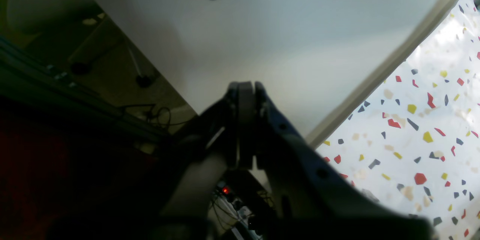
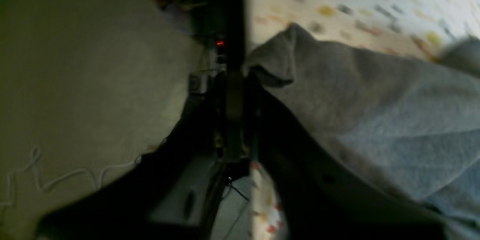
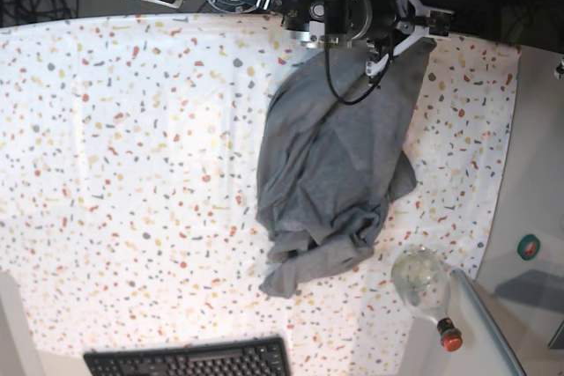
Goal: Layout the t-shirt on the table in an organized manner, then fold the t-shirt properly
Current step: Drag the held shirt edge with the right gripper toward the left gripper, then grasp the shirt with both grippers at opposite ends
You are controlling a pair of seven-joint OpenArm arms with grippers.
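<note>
Dark fingers [image 1: 245,86] of the left gripper filled the near part of the left wrist view, pressed together with nothing between them, hanging past the edge of the surface [image 1: 420,127] over a plain white tabletop. In the right wrist view the right gripper [image 2: 240,75] sat at the speckled cloth's edge, its fingers blurred and dark; one lay against a raised grey fold, and whether they were parted or gripping the cloth could not be told. One t-shirt [image 3: 339,160] lay rumpled on the surface right of centre in the base view, its upper end under the right arm's hardware, its lower end bunched toward the near edge. One black keyboard [image 3: 189,361] and one clear bottle with a red cap [image 3: 427,288] lay near the bottom.
</note>
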